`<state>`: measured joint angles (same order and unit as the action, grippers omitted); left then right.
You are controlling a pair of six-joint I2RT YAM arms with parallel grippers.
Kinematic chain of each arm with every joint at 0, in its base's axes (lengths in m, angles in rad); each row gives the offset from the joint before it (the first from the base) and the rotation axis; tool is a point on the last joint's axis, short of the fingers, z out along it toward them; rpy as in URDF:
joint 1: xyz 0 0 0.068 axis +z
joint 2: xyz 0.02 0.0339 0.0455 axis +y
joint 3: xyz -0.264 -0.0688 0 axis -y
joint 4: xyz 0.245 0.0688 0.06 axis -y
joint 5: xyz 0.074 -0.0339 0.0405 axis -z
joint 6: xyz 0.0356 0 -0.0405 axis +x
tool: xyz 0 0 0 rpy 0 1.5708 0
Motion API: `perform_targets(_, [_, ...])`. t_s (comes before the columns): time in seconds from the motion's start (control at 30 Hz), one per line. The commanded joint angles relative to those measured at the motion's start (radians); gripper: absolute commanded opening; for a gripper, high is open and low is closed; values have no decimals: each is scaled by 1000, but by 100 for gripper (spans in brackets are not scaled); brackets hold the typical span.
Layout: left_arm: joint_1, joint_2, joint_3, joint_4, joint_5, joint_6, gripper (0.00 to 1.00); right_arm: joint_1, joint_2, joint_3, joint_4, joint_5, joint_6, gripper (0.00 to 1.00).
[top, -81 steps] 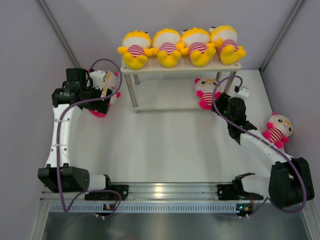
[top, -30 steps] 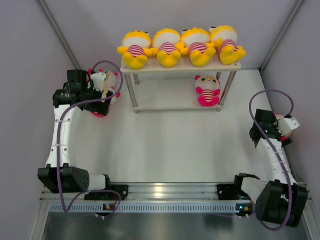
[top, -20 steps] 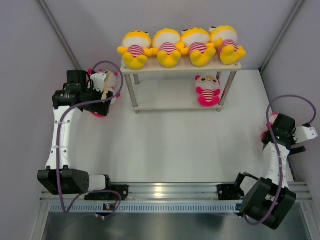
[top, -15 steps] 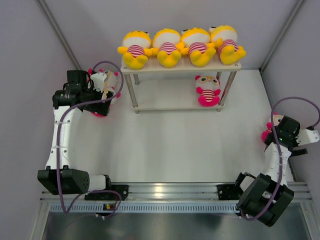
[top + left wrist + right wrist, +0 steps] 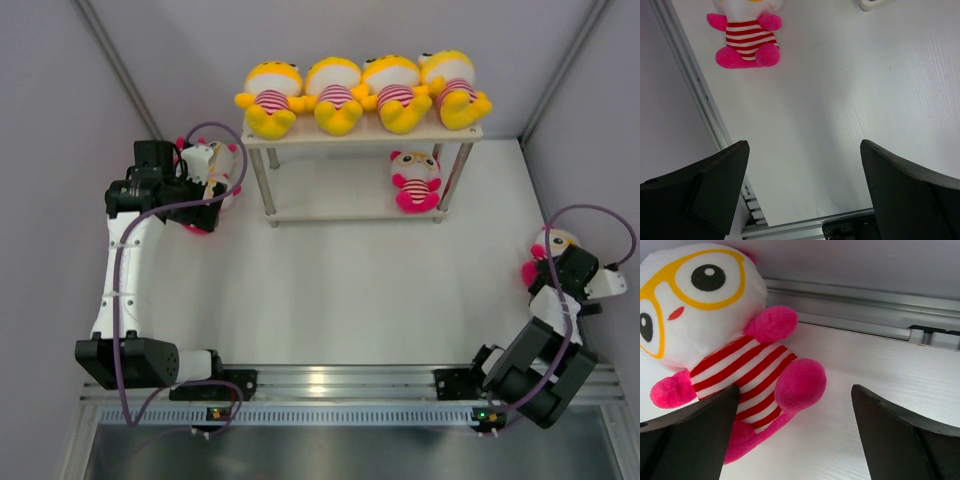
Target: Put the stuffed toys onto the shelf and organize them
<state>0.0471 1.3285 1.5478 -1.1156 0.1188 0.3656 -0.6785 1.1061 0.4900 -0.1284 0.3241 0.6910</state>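
**Pink plush next, bound for the lower tier**

Far left: left gripper (image 5: 804, 150) spread wide and empty above the table (image 5: 840, 100), left doll (image 5: 745, 40) lying well ahead of the fingers, close to the wall rail. Hard to tell from above whether one doll or two hide under that arm.

Centre: shelf (image 5: 330, 190) of pale flat boards on thin metal legs. Top tier full, four yellow dolls (image 5: 362, 95) seated side by side. Lower tier bare but for the shelf doll (image 5: 415, 180) at its right end.

Far right: right gripper (image 5: 795, 400) likewise parted and empty, low over the right doll (image 5: 715, 340) slumped on the table by the wall, apparently not yet touching.

Likely step: pickup of the right doll. Next, probably: down around the striped belly, a firm squeeze, then a low, flat carry under the top board to a spot beside the shelf doll.

Fuzzy, squashy fabric; big round head, stubby rounded limbs; likely to flop if pinched by a limb.
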Motion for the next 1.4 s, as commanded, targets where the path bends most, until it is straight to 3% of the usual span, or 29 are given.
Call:
perform_targets(0.0, [-3, -25, 6, 3, 1, 6, 99, -18, 30, -21, 153, -48, -4, 93])
perform_targets(0.03, [-3, -23, 6, 0, -1, 7, 99, -21, 49, -25, 165, -56, -8, 91])
perform_targets(0.17, [-3, -23, 8, 2, -8, 7, 99, -29, 87, -27, 211, -86, -33, 62])
perform_targets(0.27, [-3, -22, 9, 0, -7, 9, 99, -29, 86, -36, 245, -120, -57, 30])
perform_targets(0.4, [-3, -17, 11, 2, -2, 9, 99, -26, 55, -30, 245, -212, -84, 0])
perform_targets(0.57, [-3, -15, 14, 0, -4, 3, 99, 46, -5, 22, 132, -264, -97, 0])
perform_targets(0.67, [-3, -12, 14, 0, -13, -2, 99, 172, -80, 39, 12, -255, -117, 0])
perform_targets(0.8, [-3, -14, 12, 0, -19, -11, 99, 368, -251, 48, -155, -211, -136, 0])
perform_targets(1.0, [-3, -12, 9, 3, -13, -14, 99, 486, -495, 68, -382, -286, -150, 0])
perform_targets(1.17, [-3, -8, 11, 3, 8, -16, 99, 562, -604, 59, -401, -514, -179, 0])
perform_targets(1.37, [-3, -17, 6, 2, 8, -17, 99, 671, -629, 114, -358, -614, -217, 0])
